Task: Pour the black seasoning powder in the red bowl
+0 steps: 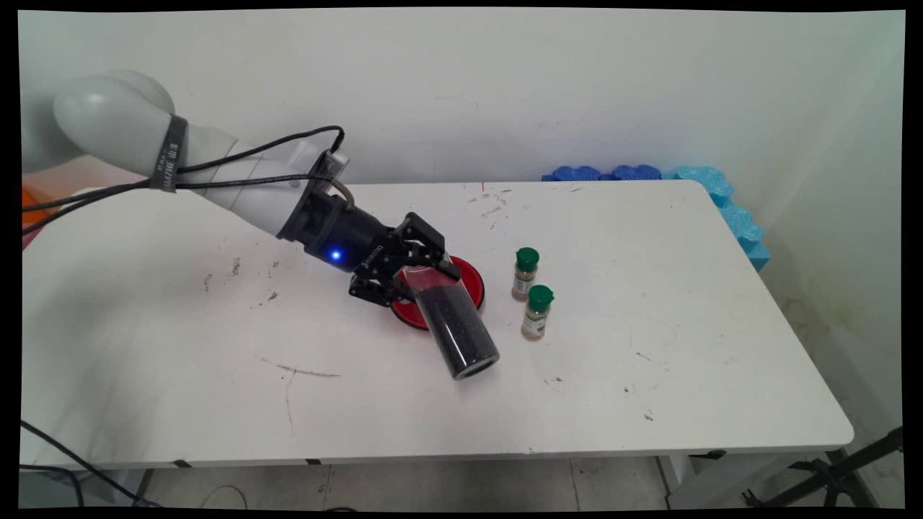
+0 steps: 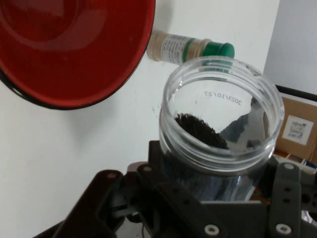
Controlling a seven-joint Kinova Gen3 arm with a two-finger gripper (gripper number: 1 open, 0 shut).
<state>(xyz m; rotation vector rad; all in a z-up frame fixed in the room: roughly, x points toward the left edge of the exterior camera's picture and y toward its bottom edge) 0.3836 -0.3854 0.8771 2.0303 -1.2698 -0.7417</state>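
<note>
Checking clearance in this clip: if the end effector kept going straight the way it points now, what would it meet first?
The end effector slants down to the right, gripping a clear jar of dark grains. The jar's closed bottom would probably meet the bare white table first; the two spice bottles stand off to the side. Depth is uncertain.

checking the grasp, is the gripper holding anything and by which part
Yes: the gripper is shut on a clear jar of dark grains, gripped around its body near the upper end, tilted above the red plate.

The main view looks down from above the near side of the table (image 1: 649, 404) toward the wall (image 1: 505, 86). The hand view looks close along the gripper (image 2: 218, 198). Both show the jar (image 1: 453, 324), red plate (image 1: 472, 285) and a spice bottle (image 1: 525, 274).
</note>
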